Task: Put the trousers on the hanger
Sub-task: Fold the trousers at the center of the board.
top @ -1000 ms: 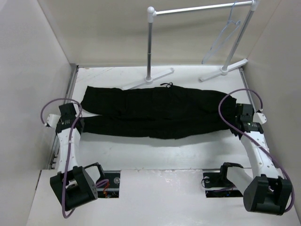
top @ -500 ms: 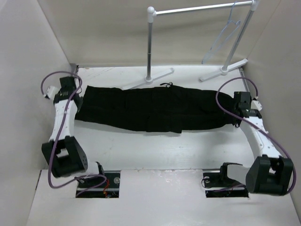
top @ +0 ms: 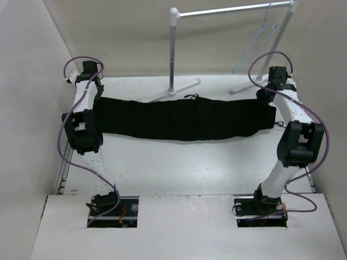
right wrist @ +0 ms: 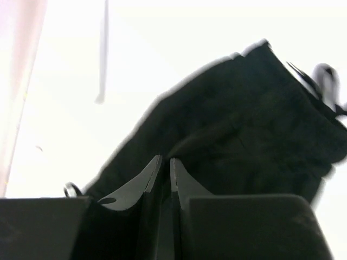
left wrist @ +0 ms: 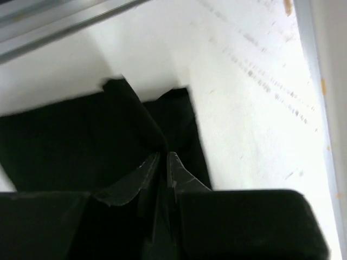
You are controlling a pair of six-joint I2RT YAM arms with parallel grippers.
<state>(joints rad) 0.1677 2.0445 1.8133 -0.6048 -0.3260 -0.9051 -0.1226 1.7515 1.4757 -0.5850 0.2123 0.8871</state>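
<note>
Carrying step, I judge: the left gripper (left wrist: 164, 155) at ten o'clock and the right gripper (right wrist: 165, 158) at two are clamping tight on the trousers (top: 179, 119), stretching them mid-table between them; next is probably draping them over the hanger (top: 262, 28) at one o'clock.

From above, the hanger (top: 259, 44) is so thin and pale against the wall (top: 135, 38) that its wire is hard to trace. Its hook meets the picture's upper edge, where the garment rack (top: 227, 11) loses its right corner. The left end of the trousers (top: 179, 119) vanishes behind the left arm (top: 84, 116), which hides its fingertips. The left wrist view crops the trousers at its left edge, and the left gripper (left wrist: 162, 158) housing covers their lower part. The right wrist view is blurred and washed out: a grey streak (right wrist: 102, 54) and a pale smear (right wrist: 325, 73) past the right gripper (right wrist: 162, 160) cannot be identified.
</note>
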